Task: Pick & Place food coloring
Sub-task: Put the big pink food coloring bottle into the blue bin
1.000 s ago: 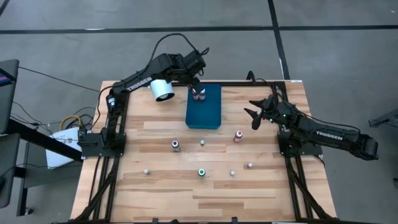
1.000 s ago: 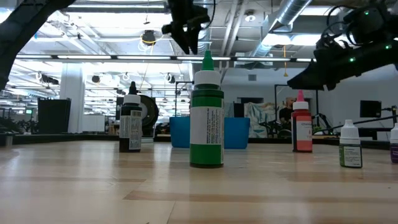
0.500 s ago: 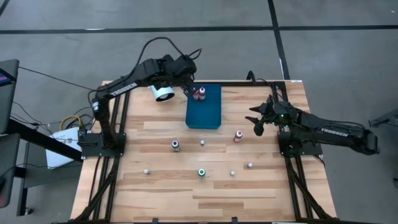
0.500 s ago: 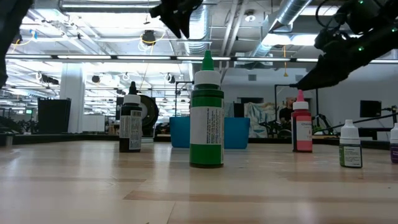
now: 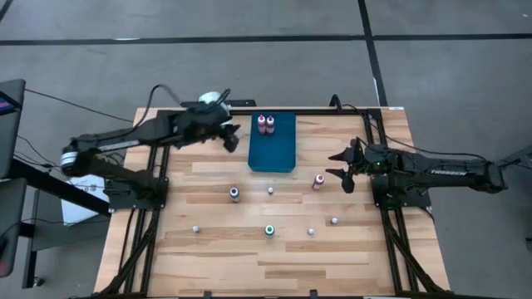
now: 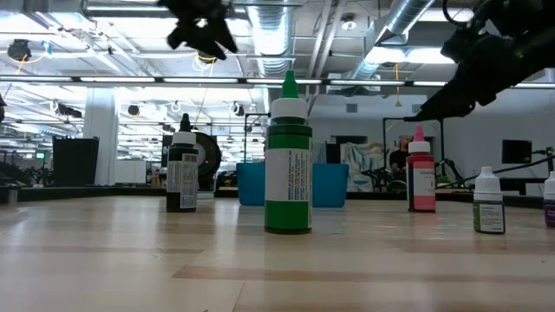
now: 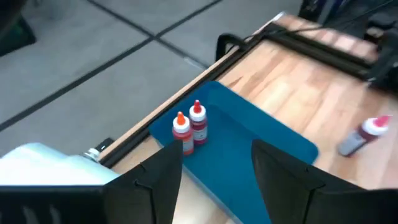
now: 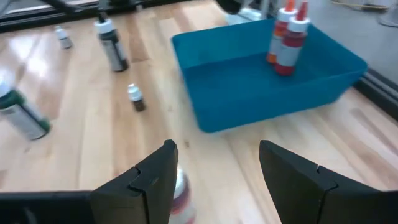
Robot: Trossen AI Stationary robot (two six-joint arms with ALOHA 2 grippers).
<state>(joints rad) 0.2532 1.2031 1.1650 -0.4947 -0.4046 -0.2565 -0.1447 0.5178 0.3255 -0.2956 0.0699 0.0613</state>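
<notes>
Blue tray [image 5: 273,149] sits at the far middle of the wooden table [image 5: 208,257] and holds two red bottles [image 5: 264,124] standing upright, touching, in its far end. Left gripper [image 5: 230,137] hovers just left of the tray, fingers apart, empty. Right gripper [image 5: 339,163] hangs just beside the pink bottle [image 5: 318,180], fingers spread, empty. Green bottle [image 5: 269,230], dark bottle [image 5: 234,193] and four small bottles stand scattered nearer the front.

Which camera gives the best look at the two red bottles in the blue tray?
The right wrist view: the two red bottles stand large and upright. The left wrist view shows them smaller, the high view only from above, the low view not at all.
</notes>
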